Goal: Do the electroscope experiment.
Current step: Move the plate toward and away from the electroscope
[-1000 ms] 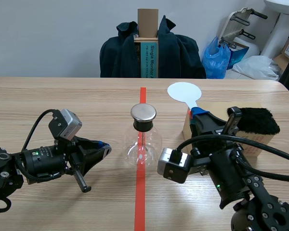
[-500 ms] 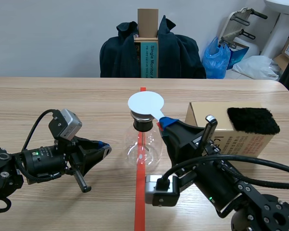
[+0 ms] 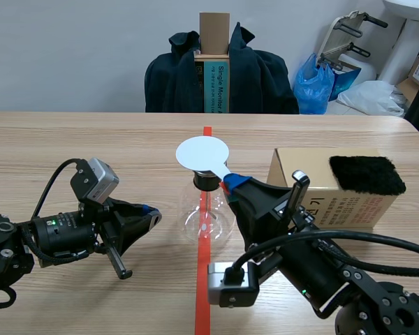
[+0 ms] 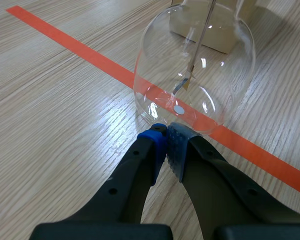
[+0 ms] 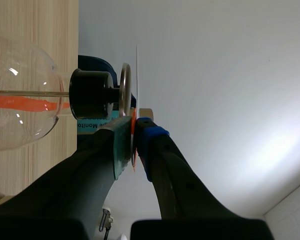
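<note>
The electroscope, a round glass flask (image 3: 206,211) with a black stopper and a metal top plate, stands on the red tape line. My right gripper (image 3: 232,183) is shut on the orange handle of a white disc paddle (image 3: 202,153). The disc hovers flat over the top plate and hides it in the scene view. In the right wrist view the disc (image 5: 136,70) shows edge-on just past the metal plate (image 5: 125,90), with the gripper (image 5: 133,131) beside the stopper (image 5: 90,93). My left gripper (image 4: 166,134) is shut on nothing, its tips at the flask's base (image 4: 195,70). Thin foil leaves (image 4: 186,82) hang inside.
A cardboard box (image 3: 314,192) with a black furry pad (image 3: 366,174) on top stands right of the flask. A chair with a dark jacket (image 3: 220,70) stands behind the table's far edge. Bags and boxes lie at the back right.
My right arm carried the white disc from above the box leftward to over the electroscope's top. The left arm has not moved.
</note>
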Controlling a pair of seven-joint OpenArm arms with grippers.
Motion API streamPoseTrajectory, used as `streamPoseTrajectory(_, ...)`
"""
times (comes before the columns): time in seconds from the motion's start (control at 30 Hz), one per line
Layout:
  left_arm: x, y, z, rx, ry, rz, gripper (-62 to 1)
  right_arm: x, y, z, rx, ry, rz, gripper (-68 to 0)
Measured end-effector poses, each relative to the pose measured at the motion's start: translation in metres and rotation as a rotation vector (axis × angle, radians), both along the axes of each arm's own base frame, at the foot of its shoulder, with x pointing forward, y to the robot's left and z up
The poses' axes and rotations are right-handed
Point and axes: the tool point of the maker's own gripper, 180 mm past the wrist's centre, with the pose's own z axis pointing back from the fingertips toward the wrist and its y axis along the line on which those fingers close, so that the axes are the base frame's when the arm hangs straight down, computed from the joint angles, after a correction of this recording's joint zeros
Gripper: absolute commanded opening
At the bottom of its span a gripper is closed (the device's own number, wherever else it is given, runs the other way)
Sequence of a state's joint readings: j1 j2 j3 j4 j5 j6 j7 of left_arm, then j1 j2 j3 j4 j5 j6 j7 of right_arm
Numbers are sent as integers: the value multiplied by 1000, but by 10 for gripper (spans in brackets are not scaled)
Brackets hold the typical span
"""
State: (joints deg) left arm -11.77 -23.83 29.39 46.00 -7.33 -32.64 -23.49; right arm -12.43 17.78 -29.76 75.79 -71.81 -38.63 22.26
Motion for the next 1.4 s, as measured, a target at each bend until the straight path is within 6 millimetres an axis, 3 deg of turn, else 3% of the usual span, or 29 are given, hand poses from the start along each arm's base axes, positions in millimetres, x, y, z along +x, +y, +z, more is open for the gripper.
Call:
streamPoseTrajectory(0.27, 0, 0, 0, 0, 0, 0, -581, 5, -6, 0, 4, 1, -43, -669)
streamPoseTrajectory(0.73, 0, 0, 0, 0, 0, 0, -581, 36, -64, 14, 66, -40, -398, -669)
streamPoseTrajectory(0.83, 0, 0, 0, 0, 1, 0, -581, 37, -80, 35, 85, -86, -451, -669)
streamPoseTrajectory(1.07, 0, 0, 0, 0, 1, 0, -581, 26, -122, 126, 172, -285, -544, -669)
streamPoseTrajectory(1.13, 0, 0, 0, 0, 1, 0, -581, 19, -128, 144, 185, -321, -557, -669)
streamPoseTrajectory(1.23, 0, 0, 0, 0, 1, 0, -582, 9, -132, 157, 184, -346, -559, -669)
streamPoseTrajectory(1.4, 0, 0, 0, 0, 0, 0, -582, -1, -141, 162, 185, -335, -567, -669)
